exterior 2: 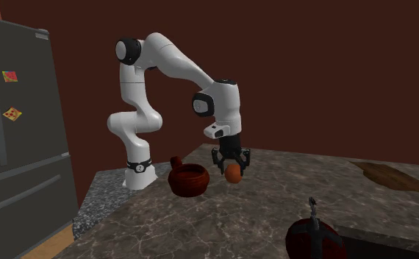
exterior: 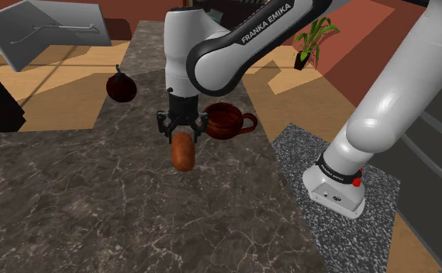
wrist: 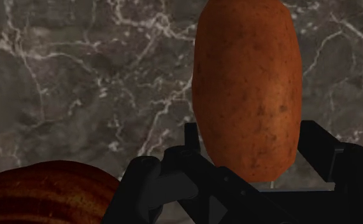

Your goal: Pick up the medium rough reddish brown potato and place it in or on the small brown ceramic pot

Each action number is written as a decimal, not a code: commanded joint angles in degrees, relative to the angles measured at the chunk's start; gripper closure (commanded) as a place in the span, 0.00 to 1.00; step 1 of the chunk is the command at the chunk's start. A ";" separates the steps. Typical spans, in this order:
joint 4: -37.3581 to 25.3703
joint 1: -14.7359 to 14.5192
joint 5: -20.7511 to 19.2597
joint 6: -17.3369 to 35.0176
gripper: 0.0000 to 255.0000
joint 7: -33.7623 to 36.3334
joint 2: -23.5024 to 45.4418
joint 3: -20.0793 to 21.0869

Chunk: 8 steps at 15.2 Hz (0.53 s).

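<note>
1. Potato (exterior: pixel 183 150), reddish brown and speckled, lies on its side between the black gripper's fingers. The two fingers are around one end, and most of its body juts out past the fingertips.
2. Relative to the brown pot (exterior: pixel 223 120), the potato lies on the counter just beside it, on the side away from the pot's handle. In the second exterior view it rests on the dark marble counter (exterior: pixel 95 202).
3. Judged from this, the pick is not done and neither is the carry over the pot's mouth.
4. First risk: the long overhang. With a grip so near one end, a quick sideways move toward the pot could swing the potato or twist it out of the pinch.
5. Second risk: height. The potato looks no higher than the pot's rim, so a straight sideways move would likely knock it into the wall and push the pot across the counter or tip it.
6. Third risk: fit. The pot is small and the potato long, so a release off the mouth's centre could leave it leaning on the rim and rolling off.
7. A dark red round fruit with a stem (exterior: pixel 121 85) lies well apart from the pot, beyond the potato, and should not interfere.
</note>
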State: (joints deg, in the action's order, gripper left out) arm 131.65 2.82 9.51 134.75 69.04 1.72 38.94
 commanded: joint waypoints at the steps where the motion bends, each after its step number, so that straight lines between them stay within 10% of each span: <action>1: 0.02 -0.02 0.00 -0.01 1.00 0.01 0.03 0.02; 8: -1.89 0.22 2.19 -4.90 1.00 -1.15 -3.48 -0.16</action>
State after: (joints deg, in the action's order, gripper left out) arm 130.19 2.97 11.47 130.67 68.06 -1.35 38.86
